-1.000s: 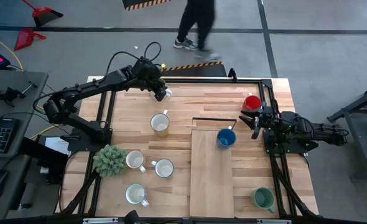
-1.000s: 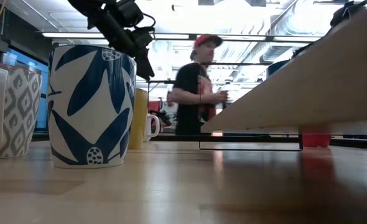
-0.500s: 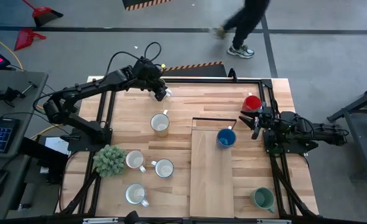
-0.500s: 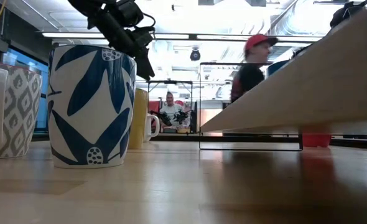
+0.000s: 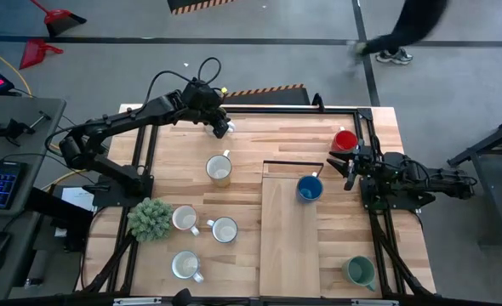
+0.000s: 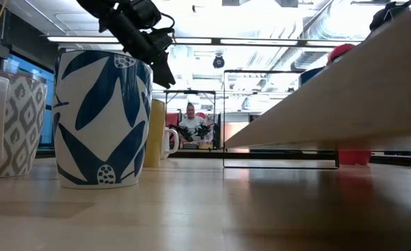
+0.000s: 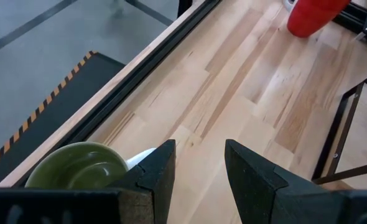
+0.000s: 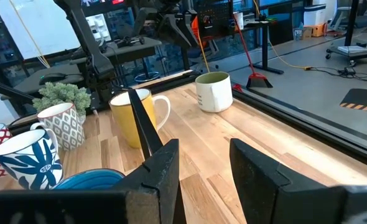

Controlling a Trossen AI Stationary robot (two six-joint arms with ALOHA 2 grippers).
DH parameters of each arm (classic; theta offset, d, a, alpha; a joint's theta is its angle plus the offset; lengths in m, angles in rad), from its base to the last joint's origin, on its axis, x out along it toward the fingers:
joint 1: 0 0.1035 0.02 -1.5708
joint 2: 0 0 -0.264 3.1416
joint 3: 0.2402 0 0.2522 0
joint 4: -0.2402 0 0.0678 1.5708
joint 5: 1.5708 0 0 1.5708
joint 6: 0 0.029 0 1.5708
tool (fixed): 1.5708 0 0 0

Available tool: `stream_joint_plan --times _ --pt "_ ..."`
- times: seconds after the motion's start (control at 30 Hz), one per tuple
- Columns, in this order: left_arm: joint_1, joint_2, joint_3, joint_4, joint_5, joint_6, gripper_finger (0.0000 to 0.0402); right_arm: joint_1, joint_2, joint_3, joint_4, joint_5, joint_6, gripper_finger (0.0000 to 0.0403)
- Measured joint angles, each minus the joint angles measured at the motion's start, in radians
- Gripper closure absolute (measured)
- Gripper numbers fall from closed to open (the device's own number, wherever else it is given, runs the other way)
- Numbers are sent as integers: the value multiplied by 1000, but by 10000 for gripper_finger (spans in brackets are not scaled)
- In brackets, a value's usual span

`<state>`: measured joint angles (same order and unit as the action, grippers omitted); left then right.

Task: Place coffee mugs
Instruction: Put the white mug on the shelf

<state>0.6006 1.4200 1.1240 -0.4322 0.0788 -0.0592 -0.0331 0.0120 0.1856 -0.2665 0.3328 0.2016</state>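
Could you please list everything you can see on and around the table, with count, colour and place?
Red mug: one, far right corner.
Blue mug: one, on the raised board, near the right gripper.
Green mug: one, near right corner.
Yellow mug: one, cream inside, left of centre.
White mugs: three, patterned, clustered near left, beside the plant.
Olive mug: one, far edge, right beside the left gripper.
Plant: one, green, left edge.
Raised board: one, light wood, centre.
Person: one, dark clothes, walking beyond the table.
Left gripper: open, far edge.
Right gripper: open, between the red and blue mugs.
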Motion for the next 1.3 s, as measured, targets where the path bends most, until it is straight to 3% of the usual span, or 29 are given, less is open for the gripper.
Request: stream_joint_plan --times 1.3 --pt "-40 0 -1 -16 0 -35 273 0 0 0 0 0 0 277"
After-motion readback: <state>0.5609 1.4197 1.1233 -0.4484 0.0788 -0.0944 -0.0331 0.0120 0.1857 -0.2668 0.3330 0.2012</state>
